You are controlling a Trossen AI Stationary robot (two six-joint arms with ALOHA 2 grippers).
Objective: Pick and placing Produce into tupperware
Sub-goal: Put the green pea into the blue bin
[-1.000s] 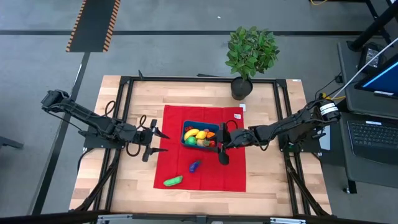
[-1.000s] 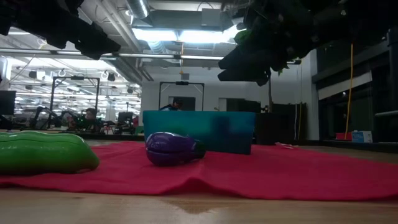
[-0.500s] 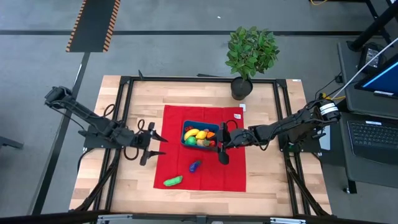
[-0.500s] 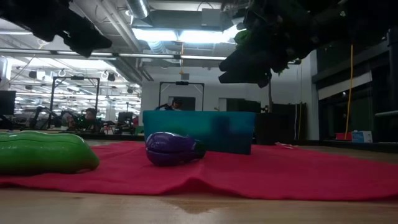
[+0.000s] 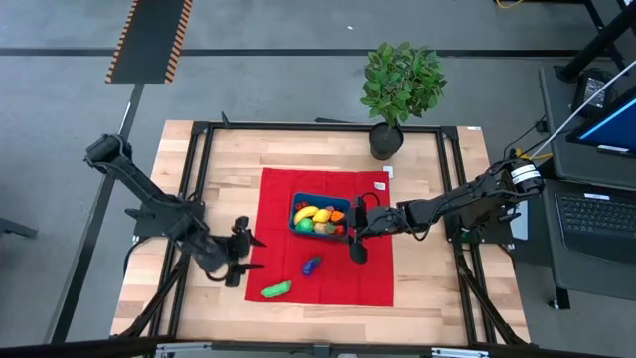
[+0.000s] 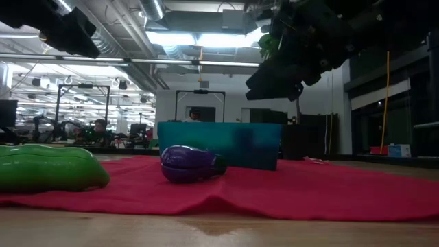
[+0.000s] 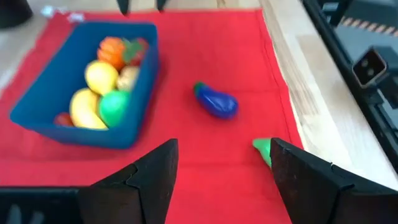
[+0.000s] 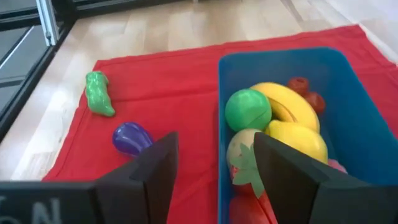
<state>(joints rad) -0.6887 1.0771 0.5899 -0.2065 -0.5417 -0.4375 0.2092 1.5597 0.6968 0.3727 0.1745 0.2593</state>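
The tupperware (image 5: 320, 218) is set on a red cloth (image 5: 373, 278) spread across the wooden bench (image 5: 437, 288); it is loaded with produce: a yellow banana (image 8: 292, 107), a green round piece (image 8: 248, 109), a yellow lemon-like piece (image 8: 303, 138) and an orange piece (image 7: 112, 51) are seen inside it (further red pieces are partly hidden).

Two items lie outside the container, on the cloth: a purple eggplant (image 5: 312, 265) is placed near the container's front wall, apart from it; a green cucumber (image 5: 276, 289) is placed close to the cloth's front edge, well apart from the container.

The left pincer (image 5: 244, 252) is held above the bench just beside the cloth's left edge; its fingers (image 7: 146, 180) are spread and nothing is gripped between them; the eggplant and part of the cucumber are seen ahead of it.

The right pincer (image 5: 355, 231) is held at the container's right end, above the cloth; its fingers (image 8: 152, 165) are parted and nothing is gripped.

A potted plant (image 5: 398, 89) stands at the bench's far edge, behind the cloth.
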